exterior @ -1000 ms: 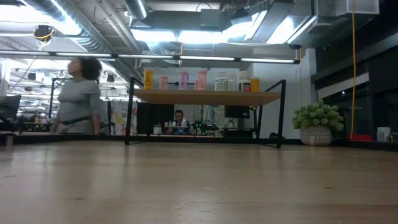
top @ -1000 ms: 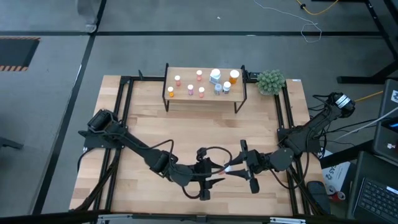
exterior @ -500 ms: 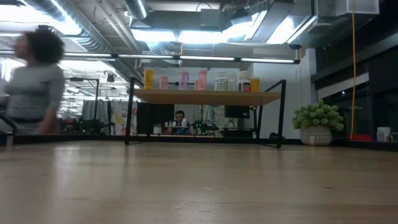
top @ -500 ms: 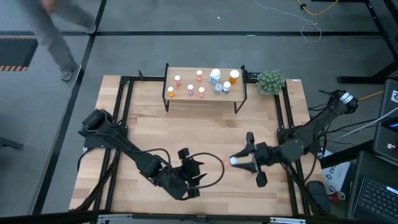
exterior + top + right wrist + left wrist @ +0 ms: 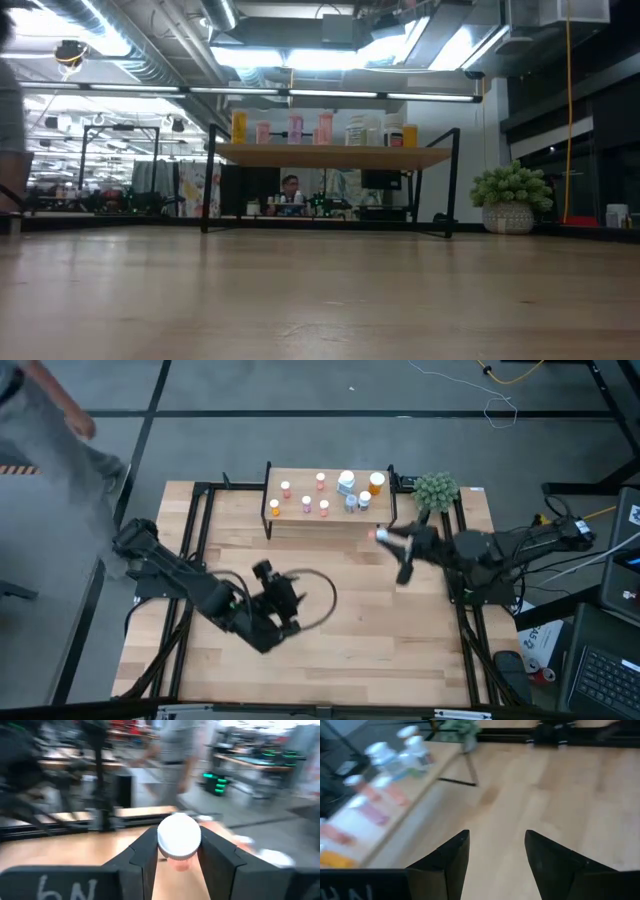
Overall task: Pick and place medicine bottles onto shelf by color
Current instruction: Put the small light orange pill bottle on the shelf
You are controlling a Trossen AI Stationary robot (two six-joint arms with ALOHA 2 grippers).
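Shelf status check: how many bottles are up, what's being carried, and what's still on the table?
Nine bottles already stand on the shelf. The right end effector holds a pink, white-capped bottle near the shelf's right end. The left end effector is open and empty. No loose bottles show on the tabletop.

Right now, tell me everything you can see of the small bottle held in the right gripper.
The small white-capped bottle with a pinkish body is clamped between the two dark fingers of the right gripper. Its round white cap has a ribbed edge and faces the wrist camera, hiding most of the body below it. From above, it is carried in the air just off the right end of the light wooden shelf with thin black legs, not yet set down. Only the fingers touch it. No label is readable.
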